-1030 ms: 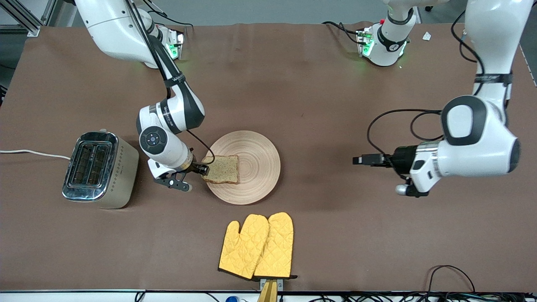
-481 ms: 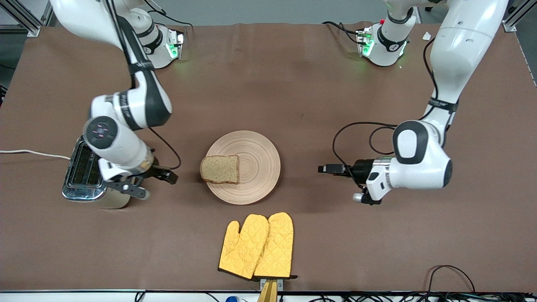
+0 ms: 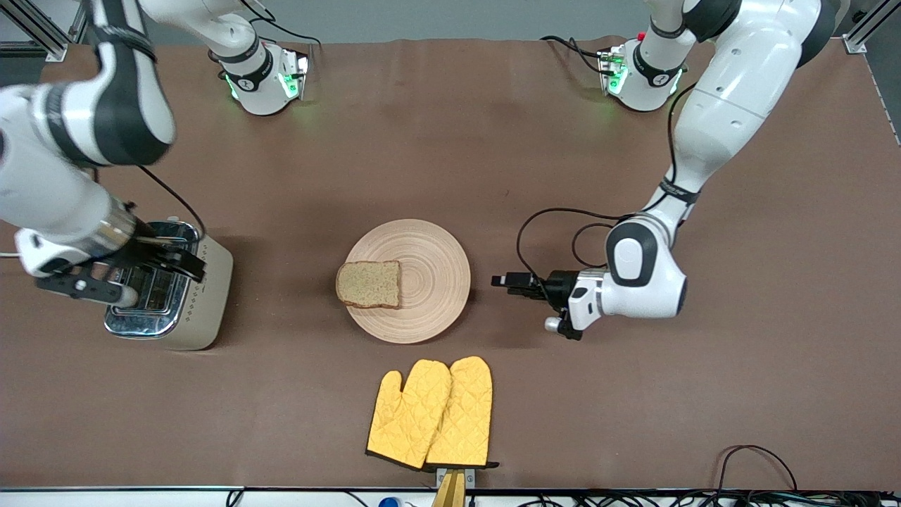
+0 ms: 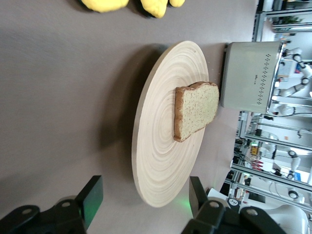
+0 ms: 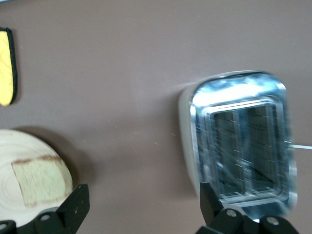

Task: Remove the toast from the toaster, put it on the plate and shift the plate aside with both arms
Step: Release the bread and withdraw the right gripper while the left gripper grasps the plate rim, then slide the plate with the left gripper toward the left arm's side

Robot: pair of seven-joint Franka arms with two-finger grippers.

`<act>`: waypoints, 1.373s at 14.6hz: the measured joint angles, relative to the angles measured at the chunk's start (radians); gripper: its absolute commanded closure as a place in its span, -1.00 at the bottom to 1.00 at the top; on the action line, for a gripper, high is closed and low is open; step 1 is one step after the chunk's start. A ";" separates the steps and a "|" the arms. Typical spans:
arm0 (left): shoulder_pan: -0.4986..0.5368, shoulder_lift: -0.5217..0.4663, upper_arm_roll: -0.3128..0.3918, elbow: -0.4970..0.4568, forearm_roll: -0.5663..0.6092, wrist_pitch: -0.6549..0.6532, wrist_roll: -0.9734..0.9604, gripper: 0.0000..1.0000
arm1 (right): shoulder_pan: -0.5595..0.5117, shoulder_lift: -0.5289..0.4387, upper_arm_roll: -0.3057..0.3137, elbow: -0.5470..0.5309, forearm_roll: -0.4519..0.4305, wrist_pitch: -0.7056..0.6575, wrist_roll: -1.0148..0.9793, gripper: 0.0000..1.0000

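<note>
Toast [image 3: 369,284] on plate [image 3: 429,243], left end effector [image 3: 501,282] beside plate, fingers apart, right end effector [image 3: 186,264] over toaster [image 3: 204,296], fingers apart

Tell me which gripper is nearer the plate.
Left. The left gripper is open beside the plate, at its rim toward the left arm's end; the right gripper, also open, is over the toaster.

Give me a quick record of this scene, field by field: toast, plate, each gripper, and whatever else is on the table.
toast: lying flat on the plate, toward the right arm's end
plate: on the table, nothing gripping it
left gripper: open, empty, low beside the plate's rim on the left arm's end, aimed at it
right gripper: open, empty, over the toaster
toaster: upright, slots empty, toward the right arm's end
oven mitts: yellow pair, nearer the front camera than the plate
</note>
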 measured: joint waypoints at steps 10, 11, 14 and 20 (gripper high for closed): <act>-0.056 0.080 -0.002 0.008 -0.080 0.029 0.141 -0.11 | -0.108 -0.116 -0.010 0.134 -0.024 -0.260 -0.216 -1.00; -0.060 0.082 -0.002 0.009 -0.081 0.031 0.141 -0.10 | -0.110 -0.116 -0.003 0.133 -0.027 -0.261 -0.217 -1.00; -0.066 0.096 -0.002 0.009 -0.084 0.039 0.141 -0.08 | -0.282 -0.115 0.204 0.131 -0.036 -0.268 -0.217 -1.00; -0.084 0.132 -0.003 0.042 -0.090 0.055 0.141 0.05 | -0.420 -0.121 0.354 0.133 -0.046 -0.284 -0.223 -1.00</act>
